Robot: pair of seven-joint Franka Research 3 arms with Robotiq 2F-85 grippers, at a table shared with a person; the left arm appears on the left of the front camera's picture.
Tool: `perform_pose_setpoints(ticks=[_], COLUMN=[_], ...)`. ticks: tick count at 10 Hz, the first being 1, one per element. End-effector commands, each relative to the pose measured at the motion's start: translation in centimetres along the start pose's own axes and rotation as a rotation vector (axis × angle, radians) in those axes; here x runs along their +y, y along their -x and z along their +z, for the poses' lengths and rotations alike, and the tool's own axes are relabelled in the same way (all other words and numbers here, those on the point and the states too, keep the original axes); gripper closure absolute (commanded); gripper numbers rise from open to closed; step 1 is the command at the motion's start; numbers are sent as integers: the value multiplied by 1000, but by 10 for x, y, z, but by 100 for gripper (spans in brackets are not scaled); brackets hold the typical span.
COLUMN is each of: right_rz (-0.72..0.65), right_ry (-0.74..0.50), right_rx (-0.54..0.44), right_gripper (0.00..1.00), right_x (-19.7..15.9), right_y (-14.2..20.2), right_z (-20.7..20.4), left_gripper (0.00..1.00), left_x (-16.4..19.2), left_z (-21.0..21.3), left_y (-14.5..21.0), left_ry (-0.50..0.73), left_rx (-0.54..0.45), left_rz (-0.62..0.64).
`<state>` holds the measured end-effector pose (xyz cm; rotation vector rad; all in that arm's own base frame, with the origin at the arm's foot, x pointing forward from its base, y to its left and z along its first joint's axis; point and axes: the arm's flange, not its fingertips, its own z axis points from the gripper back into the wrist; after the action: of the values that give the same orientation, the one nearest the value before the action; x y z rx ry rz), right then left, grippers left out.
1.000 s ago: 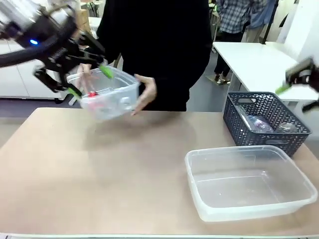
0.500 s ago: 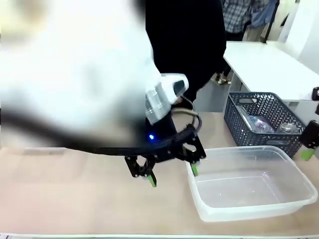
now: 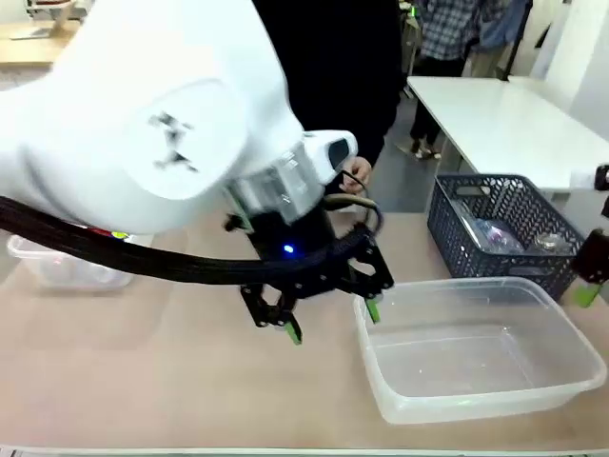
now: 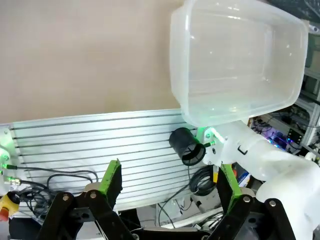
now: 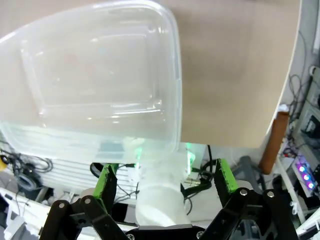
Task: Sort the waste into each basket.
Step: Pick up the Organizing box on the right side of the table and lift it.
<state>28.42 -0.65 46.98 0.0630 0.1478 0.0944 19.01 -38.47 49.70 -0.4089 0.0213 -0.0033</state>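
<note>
The view of the pale tan table (image 3: 143, 381) looks different from a second ago. The robot's white left arm (image 3: 162, 143), then raised over the far left corner, now sweeps across the middle and blocks much of the front view. It reached this spot half a second ago and has hardly shifted since.

The large clear rectangular plastic tub (image 3: 476, 405) lies at the table's near right corner, unmoved and empty. The second clear plastic tub (image 3: 62, 271), which the person held in the air behind the far edge a second ago, now rests on the table by its left edge. It is partly hidden under the arm, and I cannot tell what is in it. The dark blue-grey lattice plastic basket (image 3: 457, 233) stays at the far right corner, with clear plastic bottles (image 3: 493, 234) lying inside it.

The left gripper (image 3: 333, 322) hangs well above the table just beside the left rim of the tub at the near right corner. Its jaws are spread wide with nothing between them. The right gripper (image 5: 165, 175) hovers at the table's right edge, near the lattice basket, equally wide and empty. The person's hand (image 3: 357, 176) is behind the far edge, apart from both grippers.

With both tubs now set down, sorting looks ready to start. The bottles are still in the lattice basket and the near right tub holds nothing, so the work seems barely begun. The next move probably calls for both grippers to go down to the near right tub and close on its opposite rims.
</note>
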Motion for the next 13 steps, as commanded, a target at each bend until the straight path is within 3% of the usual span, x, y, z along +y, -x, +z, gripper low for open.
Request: perform_pose_setpoints(ticks=[1, 2, 3, 5, 7, 8, 9, 10, 11, 12, 13], right_rz=[31, 14, 51, -20, -72, -61, -41, -33, -33, -37, -42], right_ry=[30, 41, 10, 63, 60, 64, 92, 105, 117, 119, 114], right_rx=[61, 87, 131, 191, 152, 131, 148, 151, 154, 150, 144], right_gripper=[0, 0, 0, 0, 0, 14, 57, 71, 100, 100, 100], right_x=[11, 6, 1, -6, -17, -19, -18, -15, -14, -14, -14], right_y=[-21, -22, -22, -23, -18, -17, -19, -19, -20, -20, -19], right_z=[-28, -52, -73, -118, -138, -142, -146, -149, -150, -150, -148], left_gripper=[2, 2, 2, 2, 2, 60, 62, 100, 100, 100, 89], left_x=[-40, -61, -76, -84, -79, -76, -74, -73, -72, -71, -69], left_z=[-43, -69, -89, -120, -139, -145, -149, -150, -150, -151, -151], left_y=[-8, -14, -18, -21, -24, -27, -27, -26, -26, -27, -27], left_ry=[-33, -81, -146, -203, -251, -266, -256, -252, -250, -247, -248], left_rx=[21, -11, 46, 56, 59, 54, 54, 36, 41, 38, 39], left_rz=[-53, -91, -139, -145, -140, -134, -127, -127, -123, -119, -114])
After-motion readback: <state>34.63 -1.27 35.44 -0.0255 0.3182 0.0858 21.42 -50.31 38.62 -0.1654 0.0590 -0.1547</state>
